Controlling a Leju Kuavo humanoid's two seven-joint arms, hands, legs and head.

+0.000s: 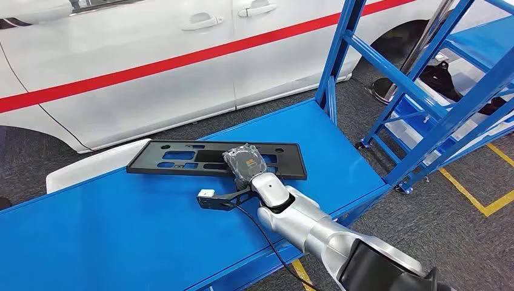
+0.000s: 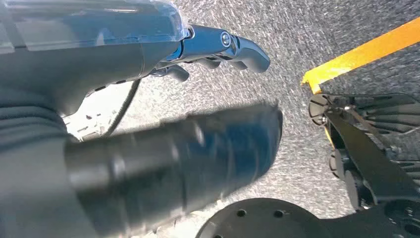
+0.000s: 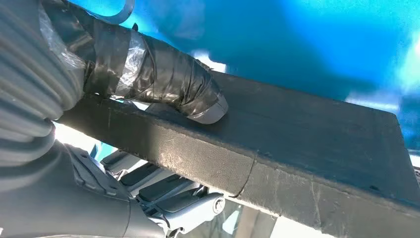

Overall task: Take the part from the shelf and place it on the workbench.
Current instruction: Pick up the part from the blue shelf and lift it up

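On the blue workbench [image 1: 121, 224], your right hand [image 1: 245, 162] is gripping the black plastic part [image 1: 182, 159], thumb [image 3: 163, 84] underneath, fingers over its top face. Your left hand [image 2: 148, 163] is hanging over grey floor [image 2: 307, 34], fingers apart, holding nothing.

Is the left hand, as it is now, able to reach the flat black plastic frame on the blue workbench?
Probably not: the left hand hangs over grey floor, while the right hand grips the frame.

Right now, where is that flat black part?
In the head view, the black part lies on the blue workbench near the white car, its right end gripped by the right hand.
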